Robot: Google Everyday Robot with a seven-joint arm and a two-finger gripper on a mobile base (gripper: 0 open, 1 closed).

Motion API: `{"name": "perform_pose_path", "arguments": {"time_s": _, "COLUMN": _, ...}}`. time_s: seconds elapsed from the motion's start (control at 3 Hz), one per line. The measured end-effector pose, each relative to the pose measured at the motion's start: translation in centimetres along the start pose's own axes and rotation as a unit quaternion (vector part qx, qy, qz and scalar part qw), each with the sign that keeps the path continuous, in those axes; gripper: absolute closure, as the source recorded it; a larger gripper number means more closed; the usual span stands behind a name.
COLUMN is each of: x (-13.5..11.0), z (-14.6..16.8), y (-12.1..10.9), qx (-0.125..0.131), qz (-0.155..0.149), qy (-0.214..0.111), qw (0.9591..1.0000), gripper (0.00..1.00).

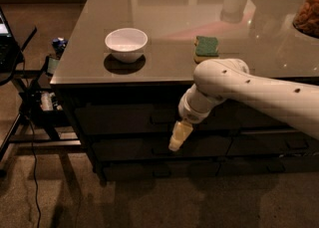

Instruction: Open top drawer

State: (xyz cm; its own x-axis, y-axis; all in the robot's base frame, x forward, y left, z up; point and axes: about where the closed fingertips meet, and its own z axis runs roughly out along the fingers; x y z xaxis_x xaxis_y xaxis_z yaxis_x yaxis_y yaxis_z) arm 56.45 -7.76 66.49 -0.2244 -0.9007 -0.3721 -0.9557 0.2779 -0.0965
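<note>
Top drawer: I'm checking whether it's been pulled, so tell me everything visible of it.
The wide dark grey-brown top drawer sits right under the glossy countertop, front flush with its stack, apparently shut. Its small loop handle is at the centre. The white arm hides its right end; the pale gripper hangs just below the handle, not gripping it.

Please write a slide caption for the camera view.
Cream gripper hangs in front of the closed, wide dark grey-brown top drawer.

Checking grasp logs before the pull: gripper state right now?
Gripper: cannot be told. It points down in front of the top drawer, tip just past that drawer's lower edge.
</note>
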Motion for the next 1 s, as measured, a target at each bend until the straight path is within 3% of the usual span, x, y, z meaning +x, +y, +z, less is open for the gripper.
{"name": "perform_pose_path", "arguments": {"time_s": 0.67, "x": -0.8, "z": 1.8, "y": -2.2, "qx": 0.006, "qz": -0.023, "qy": 0.007, "qw": 0.9997, "gripper": 0.00}}
{"name": "perform_pose_path", "arguments": {"time_s": 1.0, "x": -0.6, "z": 2.7, "y": -1.4, "qx": -0.005, "qz": -0.033, "qy": 0.015, "qw": 0.9993, "gripper": 0.00}}
